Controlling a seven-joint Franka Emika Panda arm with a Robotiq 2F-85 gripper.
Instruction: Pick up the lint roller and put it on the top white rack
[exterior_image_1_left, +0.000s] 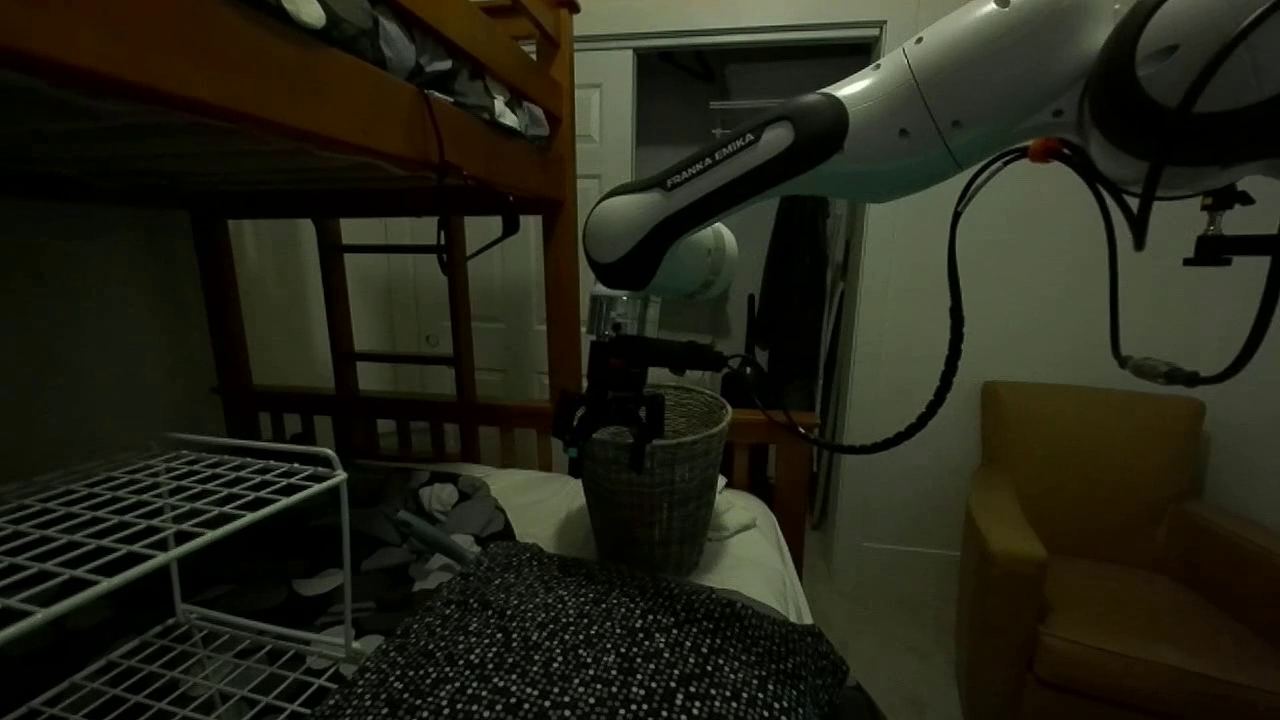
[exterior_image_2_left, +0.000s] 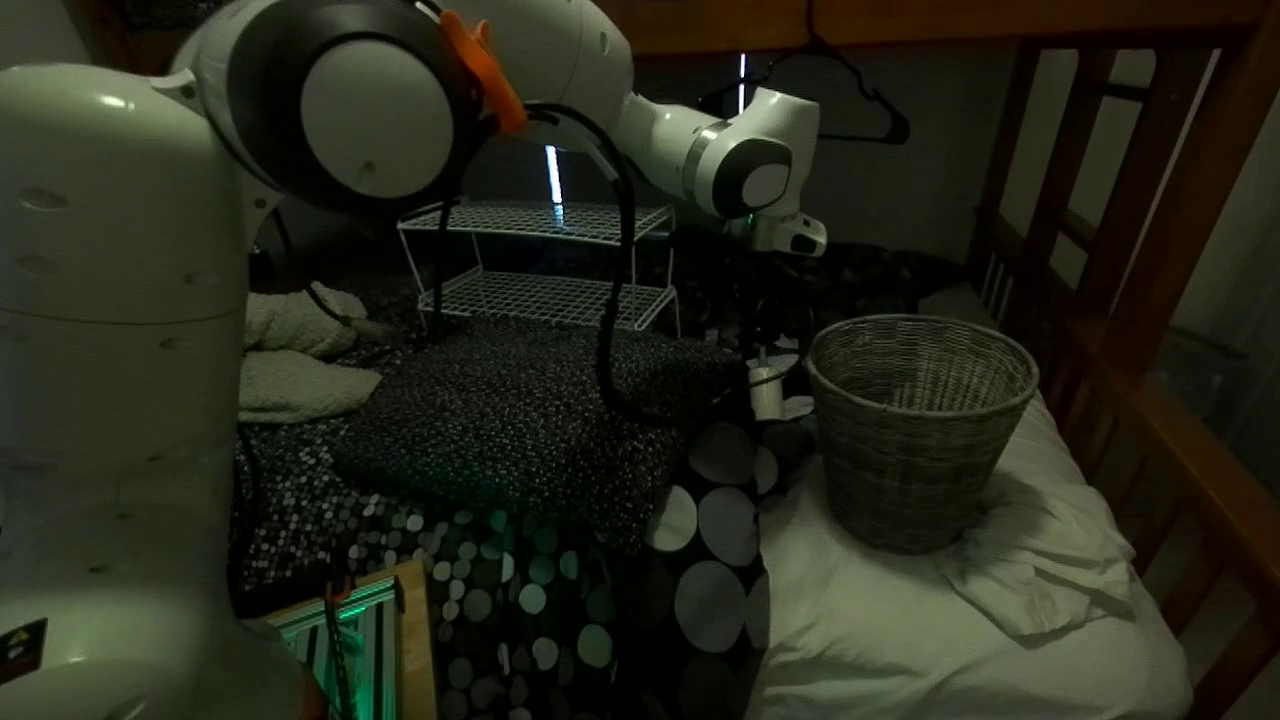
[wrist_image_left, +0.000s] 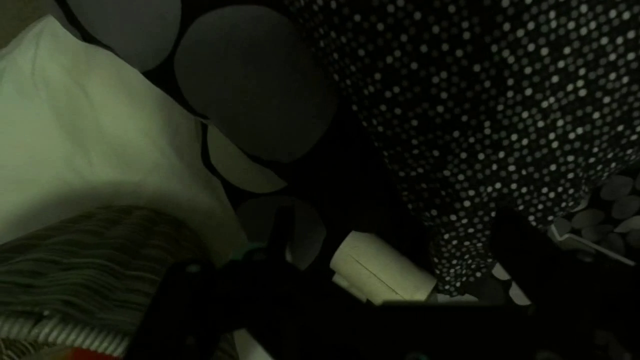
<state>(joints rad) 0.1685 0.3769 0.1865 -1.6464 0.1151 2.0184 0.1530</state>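
Observation:
The lint roller (exterior_image_2_left: 767, 392), a small white roll, is on the dark dotted bedding between the black pillow and the woven basket. It lies slantwise in the wrist view (wrist_image_left: 380, 267), its lower part hidden by the dark gripper body. It shows in the exterior view that has the armchair. My gripper (exterior_image_1_left: 606, 458) points down above the bed beside the basket. In the wrist view its fingers (wrist_image_left: 396, 217) are wide apart, with the roller below and between them, not held. The top white rack (exterior_image_1_left: 170, 556) is an empty wire shelf; it also shows in an exterior view (exterior_image_2_left: 540, 222).
A grey woven basket (exterior_image_2_left: 910, 470) stands close by the gripper (exterior_image_1_left: 655, 510). A dotted black pillow (exterior_image_2_left: 530, 420) lies between roller and rack. The wooden bunk (exterior_image_1_left: 500, 170) overhangs the bed, with a black hanger (exterior_image_2_left: 880, 125). A tan armchair (exterior_image_1_left: 1100, 500) stands beyond the bed.

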